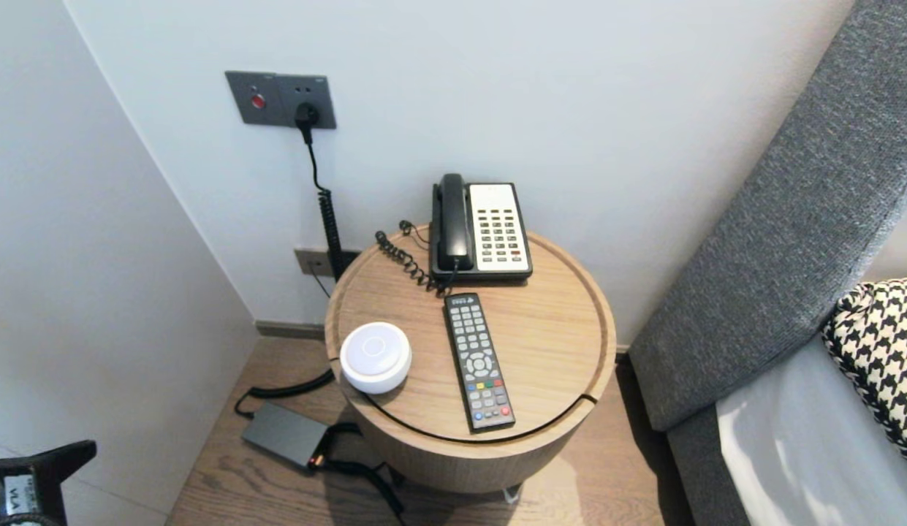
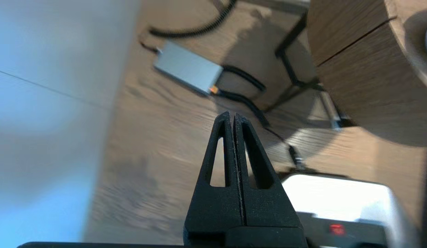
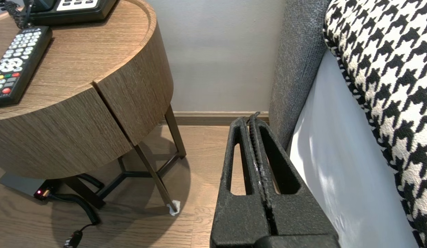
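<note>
In the head view, a round wooden counter (image 1: 555, 343) stands against the wall. It carries a telephone (image 1: 482, 230) at the back, a remote control (image 1: 479, 361) just in front of it and a white round device (image 1: 376, 356) near the left edge. A power adapter (image 1: 285, 435) lies on the wooden floor (image 1: 219, 475) just left of the counter's foot, its cables running under the counter. Part of the left arm (image 1: 36, 478) shows low in the left corner, well apart from the counter. A grey headboard (image 1: 775, 241) and a houndstooth pillow (image 1: 881, 351) fill the right side.

In the left wrist view, the left gripper (image 2: 233, 115) hangs above the floor, its jaws pressed together with nothing between them. The power adapter lies ahead of it, apart from it, with the counter's curved side nearby.

In the right wrist view, the right gripper (image 3: 249, 119) sits low over the floor between the counter and the headboard, nearer the headboard — jaws closed tight and empty. The power adapter shows beneath the counter, a small red light at its end.
</note>
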Motion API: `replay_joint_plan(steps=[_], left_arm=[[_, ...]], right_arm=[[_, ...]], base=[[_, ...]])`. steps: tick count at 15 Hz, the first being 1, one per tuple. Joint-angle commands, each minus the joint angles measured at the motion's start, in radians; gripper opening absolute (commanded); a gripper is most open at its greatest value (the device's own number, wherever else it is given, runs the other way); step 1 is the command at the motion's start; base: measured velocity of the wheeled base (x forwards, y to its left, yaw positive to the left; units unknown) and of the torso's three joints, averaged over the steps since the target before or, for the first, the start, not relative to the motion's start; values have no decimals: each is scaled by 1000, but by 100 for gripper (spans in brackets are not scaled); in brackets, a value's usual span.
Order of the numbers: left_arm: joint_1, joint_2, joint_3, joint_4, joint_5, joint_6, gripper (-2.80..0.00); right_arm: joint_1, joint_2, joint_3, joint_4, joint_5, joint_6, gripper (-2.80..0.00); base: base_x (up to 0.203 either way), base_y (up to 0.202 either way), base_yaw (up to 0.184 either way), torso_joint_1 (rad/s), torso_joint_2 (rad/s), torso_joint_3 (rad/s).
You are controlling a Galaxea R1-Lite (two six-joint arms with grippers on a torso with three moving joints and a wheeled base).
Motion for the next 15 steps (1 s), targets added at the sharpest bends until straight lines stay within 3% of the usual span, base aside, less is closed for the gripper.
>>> replay_joint_plan(steps=[1, 5, 9, 15], left_arm=[[43, -188, 13, 47, -3, 68, -280], [140, -369, 100, 150, -58, 136, -280], [239, -527, 303, 57, -106, 240, -280], [246, -632, 378, 14, -111, 252, -280]], right_arm=[[0, 1, 25, 0, 0, 1, -280], [0, 1, 25, 0, 0, 0, -280], [0, 1, 25, 0, 0, 0, -280], [0, 1, 25, 0, 0, 1, -280]], base=[[0, 0, 0, 0, 0, 0], [0, 0, 0, 0, 0, 0], [0, 0, 0, 0, 0, 0], [0, 0, 0, 0, 0, 0]])
